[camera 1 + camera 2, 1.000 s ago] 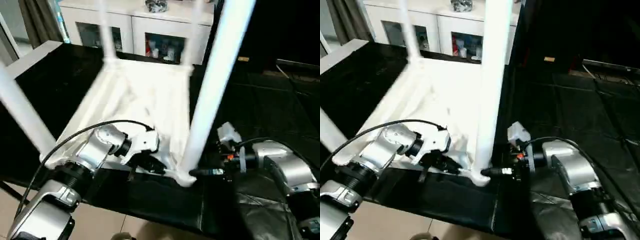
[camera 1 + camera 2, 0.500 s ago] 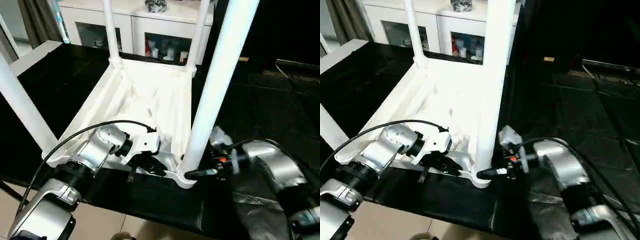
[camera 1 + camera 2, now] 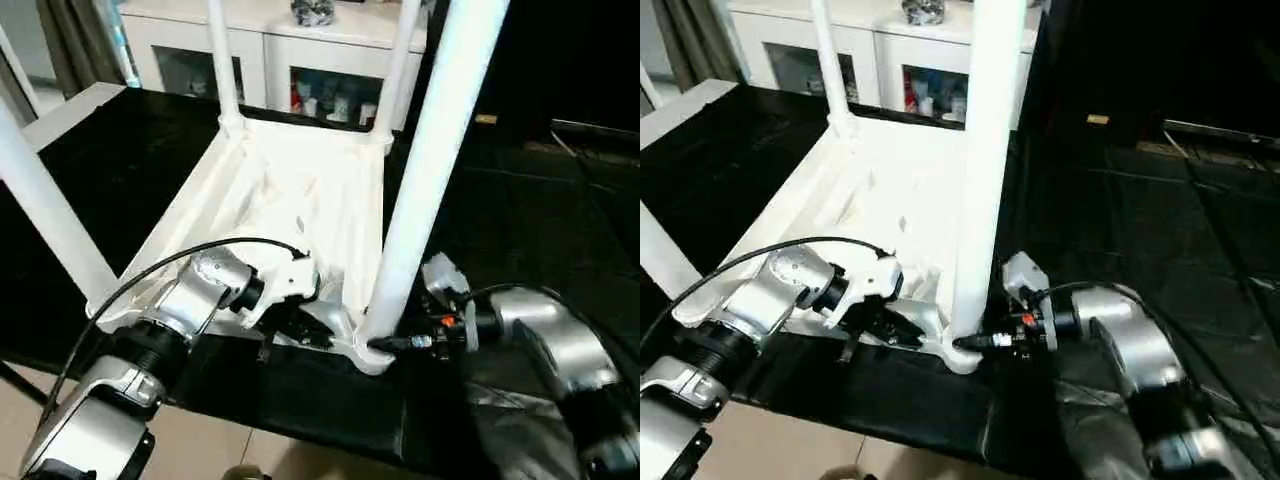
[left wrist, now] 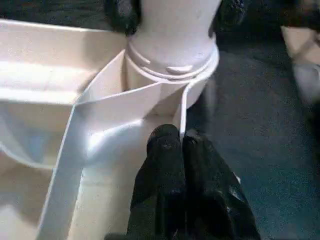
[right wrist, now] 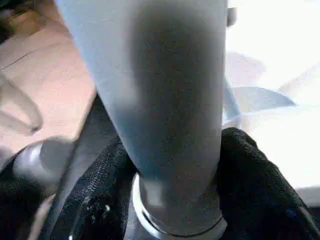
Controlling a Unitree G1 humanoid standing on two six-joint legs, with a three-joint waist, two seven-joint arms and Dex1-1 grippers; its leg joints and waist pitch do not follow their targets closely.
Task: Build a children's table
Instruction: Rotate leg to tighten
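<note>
Right end effector (image 5: 175,185) clamps leg (image 3: 425,190) (fingers (image 5: 255,185) flank it).

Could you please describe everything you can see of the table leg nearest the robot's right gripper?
The near-right leg is a long, smooth white tube, plastic by the look of it, standing upright in the round corner socket of the upturned tabletop and widening toward its ringed base. The right gripper has its black fingers on either side of the leg just above the socket. The left gripper, shut, pinches the thin tabletop rim beside that socket.
</note>
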